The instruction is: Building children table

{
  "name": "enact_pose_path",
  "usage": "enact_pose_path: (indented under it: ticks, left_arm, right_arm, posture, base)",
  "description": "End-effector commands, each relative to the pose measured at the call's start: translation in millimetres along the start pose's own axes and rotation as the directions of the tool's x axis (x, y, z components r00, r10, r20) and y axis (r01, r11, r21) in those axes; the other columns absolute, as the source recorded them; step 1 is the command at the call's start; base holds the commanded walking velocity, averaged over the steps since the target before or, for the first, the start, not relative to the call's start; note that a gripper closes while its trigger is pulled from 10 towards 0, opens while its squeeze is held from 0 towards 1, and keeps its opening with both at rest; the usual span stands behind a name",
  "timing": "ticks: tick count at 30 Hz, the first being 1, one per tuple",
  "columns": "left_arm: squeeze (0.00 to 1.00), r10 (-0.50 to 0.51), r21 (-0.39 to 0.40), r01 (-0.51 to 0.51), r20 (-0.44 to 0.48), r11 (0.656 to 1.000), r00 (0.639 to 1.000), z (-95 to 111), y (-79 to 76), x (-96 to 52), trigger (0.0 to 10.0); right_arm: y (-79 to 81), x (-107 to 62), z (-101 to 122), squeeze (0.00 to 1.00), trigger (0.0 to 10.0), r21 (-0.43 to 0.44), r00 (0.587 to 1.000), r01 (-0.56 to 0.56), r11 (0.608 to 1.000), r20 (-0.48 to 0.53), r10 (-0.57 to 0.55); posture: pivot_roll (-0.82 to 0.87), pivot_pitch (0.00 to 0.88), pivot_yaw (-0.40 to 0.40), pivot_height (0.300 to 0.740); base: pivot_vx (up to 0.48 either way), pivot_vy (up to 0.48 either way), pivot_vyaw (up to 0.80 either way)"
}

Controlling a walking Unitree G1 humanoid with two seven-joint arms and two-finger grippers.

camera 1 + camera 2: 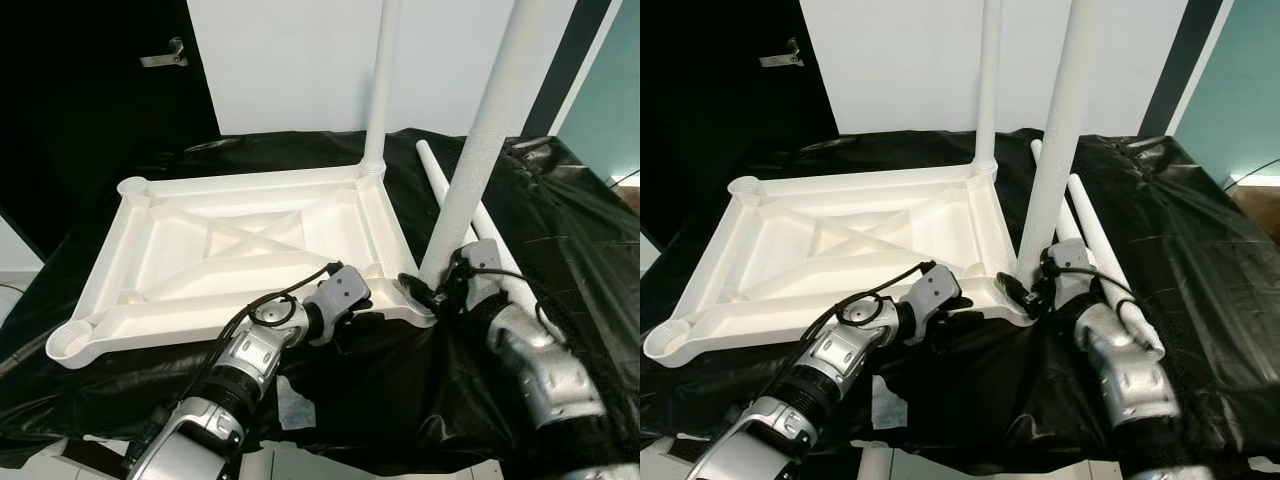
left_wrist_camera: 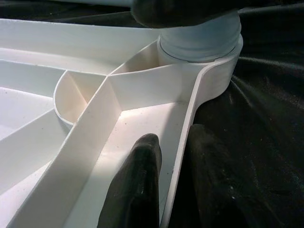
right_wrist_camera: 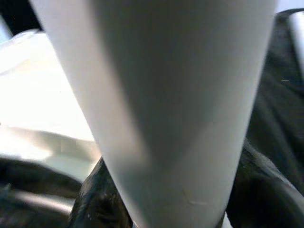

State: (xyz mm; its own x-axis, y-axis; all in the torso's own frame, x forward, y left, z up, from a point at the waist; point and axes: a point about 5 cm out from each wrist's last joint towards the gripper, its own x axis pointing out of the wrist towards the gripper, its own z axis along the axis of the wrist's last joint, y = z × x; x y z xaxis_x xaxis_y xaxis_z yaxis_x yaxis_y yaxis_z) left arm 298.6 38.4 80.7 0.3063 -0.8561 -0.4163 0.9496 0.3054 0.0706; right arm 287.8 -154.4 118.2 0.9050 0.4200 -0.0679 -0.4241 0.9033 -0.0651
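Black sheeting (image 1: 560, 215) covers the surface before us, and the white tabletop (image 1: 240, 255) lies on it upside down, ribs up. Our left hand (image 2: 173, 185) clamps the near rim, one finger (image 2: 137, 185) inside and one outside. Our right hand (image 1: 1040, 290) is closed around the near leg (image 1: 480, 150) just above its corner socket; the leg's long axis leans slightly, so we judge it not yet seated. One leg (image 1: 380, 90) stands upright in the far corner, and spare legs (image 1: 450, 195) lie just beside our right arm.
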Motion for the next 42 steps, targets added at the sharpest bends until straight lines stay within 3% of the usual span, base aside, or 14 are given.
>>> enact_pose_path:
  ticks: [1, 6, 9, 12, 13, 14, 17, 18, 22, 23, 29, 30, 34, 42]
  left_arm:
    - [0.0, -0.129, -0.153, 0.104, -0.164, 0.983, 0.978, -48, -29.6, 6.7, 10.0]
    - [0.0, -0.124, -0.152, 0.099, -0.166, 0.983, 0.978, -48, -28.0, 5.4, 10.0]
    - [0.0, -0.127, -0.154, 0.102, -0.167, 0.983, 0.978, -49, -29.9, 5.4, 10.0]
    - [0.0, -0.13, -0.157, 0.104, -0.167, 0.982, 0.977, -49, -30.8, 5.6, 10.0]
    - [0.0, -0.135, -0.156, 0.109, -0.169, 0.982, 0.976, -50, -31.5, 5.4, 10.0]
    - [0.0, -0.14, -0.154, 0.114, -0.172, 0.982, 0.975, -50, -31.9, 5.0, 10.0]
    - [0.0, -0.143, -0.152, 0.117, -0.174, 0.981, 0.974, -50, -32.1, 4.7, 10.0]
    - [0.0, -0.135, -0.15, 0.109, -0.175, 0.983, 0.975, -50, -29.3, 3.3, 10.0]
    - [0.0, -0.125, -0.151, 0.099, -0.175, 0.984, 0.977, -49, -27.2, 2.7, 10.0]
    - [0.0, -0.124, -0.152, 0.098, -0.174, 0.984, 0.977, -49, -27.4, 2.9, 10.0]
    - [0.0, -0.126, -0.156, 0.099, -0.172, 0.983, 0.977, -50, -29.3, 4.1, 10.0]
    - [0.0, -0.127, -0.158, 0.1, -0.171, 0.982, 0.977, -50, -30.2, 5.0, 10.0]
    - [0.0, -0.128, -0.159, 0.101, -0.169, 0.982, 0.977, -50, -31.0, 6.7, 10.0]
    - [0.0, -0.133, -0.149, 0.109, -0.163, 0.983, 0.978, -46, -30.5, 11.2, 10.0]
  right_arm:
    - [13.5, 2.6, -12, 0.0, 0.0, 0.037, 0.998, 0.064, 0.997, -0.024, -0.063]
    - [8.5, 0.2, -11, 0.0, 0.0, 0.042, 0.972, 0.234, 0.971, 0.017, -0.235]
    - [5.8, -6.3, -14, 0.0, 0.0, 0.084, 0.891, 0.45, 0.889, 0.029, -0.453]
    - [8.9, -4.1, -13, 0.0, 0.0, 0.105, 0.88, 0.469, 0.877, 0.027, -0.474]
    - [10.2, -1.7, -10, 0.0, 1.3, 0.101, 0.886, 0.456, 0.884, 0.037, -0.462]
    - [11.4, 0.3, -9, 0.0, 4.5, 0.093, 0.893, 0.442, 0.892, 0.045, -0.447]
    - [12.1, 1.5, -8, 0.0, 4.5, 0.086, 0.898, 0.432, 0.898, 0.05, -0.437]
    - [15.0, 2.9, -6, 0.0, 10.0, 0.054, 0.91, 0.407, 0.912, 0.061, -0.409]
    - [17.8, 3.9, -6, 0.0, 10.0, 0.043, 0.929, 0.363, 0.931, 0.057, -0.365]
    - [18.3, 4.1, -7, 1.0, 10.0, 0.036, 0.941, 0.332, 0.942, 0.056, -0.334]
    - [13.3, 4.2, -7, 1.0, 10.0, 0.018, 0.96, 0.273, 0.962, 0.053, -0.273]
    - [7.7, 4.1, -5, 0.0, 10.0, 0.0, 0.97, 0.237, 0.971, 0.054, -0.237]
    - [-0.8, 3.7, -2, 0.0, 10.0, -0.02, 0.984, 0.172, 0.985, 0.047, -0.171]
    - [-19.2, -2.9, 6, 0.0, 10.0, -0.11, 0.994, -0.11, 0.988, -0.01, 0.109]
  posture:
    - [-0.03, 0.0, -0.025, 0.74]
    - [-0.03, 0.0, -0.021, 0.74]
    - [-0.03, 0.0, -0.023, 0.74]
    - [-0.03, 0.002, -0.017, 0.74]
    - [-0.03, 0.003, -0.011, 0.74]
    - [-0.03, 0.003, -0.009, 0.74]
    - [-0.03, 0.003, -0.009, 0.74]
    - [-0.02, 0.004, -0.012, 0.74]
    - [-0.02, 0.003, -0.016, 0.74]
    - [-0.02, 0.001, -0.017, 0.74]
    - [-0.03, 0.0, -0.025, 0.74]
    - [-0.03, 0.0, -0.028, 0.74]
    - [-0.04, 0.0, -0.028, 0.74]
    - [-0.06, 0.0, -0.038, 0.74]
  base:
    - [0.0, 0.0, 0.0]
    - [0.0, 0.0, 0.0]
    - [0.0, 0.0, 0.0]
    - [0.0, 0.0, 0.0]
    - [0.0, 0.0, 0.0]
    - [0.0, 0.0, 0.0]
    - [0.0, 0.0, 0.0]
    - [0.0, 0.0, 0.0]
    - [0.0, 0.0, 0.0]
    - [0.0, 0.0, 0.0]
    - [0.0, 0.0, 0.0]
    - [0.0, 0.0, 0.0]
    - [0.0, 0.0, 0.0]
    - [0.0, 0.0, 0.0]
